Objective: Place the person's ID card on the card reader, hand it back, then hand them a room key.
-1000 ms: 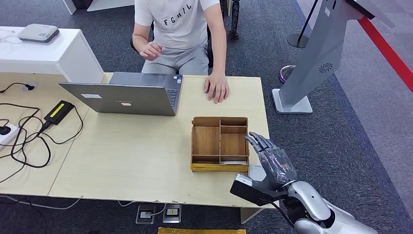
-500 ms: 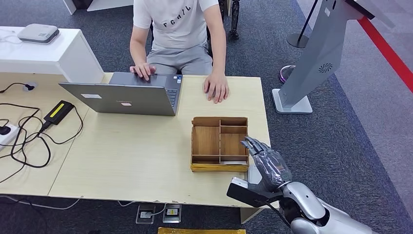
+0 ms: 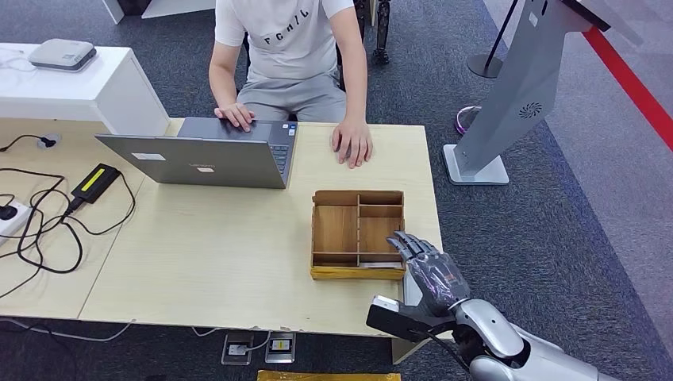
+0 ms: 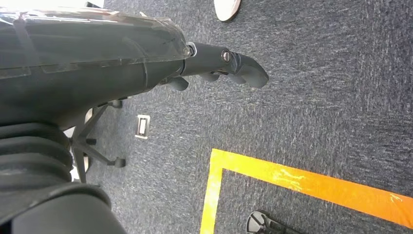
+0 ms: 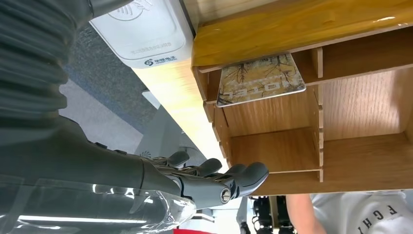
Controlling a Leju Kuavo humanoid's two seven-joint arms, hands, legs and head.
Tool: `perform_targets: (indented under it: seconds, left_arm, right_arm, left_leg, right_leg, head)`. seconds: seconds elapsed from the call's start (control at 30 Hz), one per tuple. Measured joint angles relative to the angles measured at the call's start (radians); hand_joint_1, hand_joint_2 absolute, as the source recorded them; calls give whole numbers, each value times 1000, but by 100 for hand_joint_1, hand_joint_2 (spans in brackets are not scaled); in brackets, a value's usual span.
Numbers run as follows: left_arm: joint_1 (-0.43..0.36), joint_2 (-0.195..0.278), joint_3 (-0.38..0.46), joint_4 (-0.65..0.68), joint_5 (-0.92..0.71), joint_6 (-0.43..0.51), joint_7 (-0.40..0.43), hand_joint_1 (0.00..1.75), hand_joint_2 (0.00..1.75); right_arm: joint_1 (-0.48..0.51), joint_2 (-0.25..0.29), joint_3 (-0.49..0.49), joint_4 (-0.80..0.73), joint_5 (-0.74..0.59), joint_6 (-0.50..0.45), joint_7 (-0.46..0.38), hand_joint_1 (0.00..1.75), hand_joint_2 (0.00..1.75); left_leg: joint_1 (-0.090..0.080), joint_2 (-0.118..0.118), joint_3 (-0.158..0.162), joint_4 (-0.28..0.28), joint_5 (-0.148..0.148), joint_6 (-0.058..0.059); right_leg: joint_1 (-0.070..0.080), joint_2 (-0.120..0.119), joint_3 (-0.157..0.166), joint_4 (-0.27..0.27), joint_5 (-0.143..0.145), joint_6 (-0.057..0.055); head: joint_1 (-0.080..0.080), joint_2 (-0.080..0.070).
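The room key (image 5: 260,79) leans tilted in the narrow near compartment of the wooden tray (image 3: 357,232), beside the white card reader (image 5: 143,31) on the surface. The right hand (image 3: 432,268) hovers at the tray's near corner, fingers spread and empty, probably to reach the key. The left hand (image 4: 221,63) hangs over the floor, its fingers loosely curled and empty.

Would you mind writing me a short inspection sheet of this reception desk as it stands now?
Surface: light wooden desk.
Job's things: white card reader beside the wooden organiser; patterned card in one compartment.
Clutter: open laptop, person typing.
Hands: right hand open, over the organiser's edge; left hand hanging above carpet.
Cables: black leads and adapter at the desk's left end.
Surroundings: grey kiosk stand, orange floor tape.
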Motion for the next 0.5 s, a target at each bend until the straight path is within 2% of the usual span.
perform_targets:
  seconds: [0.5]
  left_arm:
    - [0,-2,0,0,-7,0,1,0,0]
  right_arm:
    - [-23,10,38,20,-9,0,4,0,175]
  left_leg:
    - [0,0,0,0,0,0]
  right_leg:
    - [0,0,0,0,0,0]
  head:
    - [0,0]
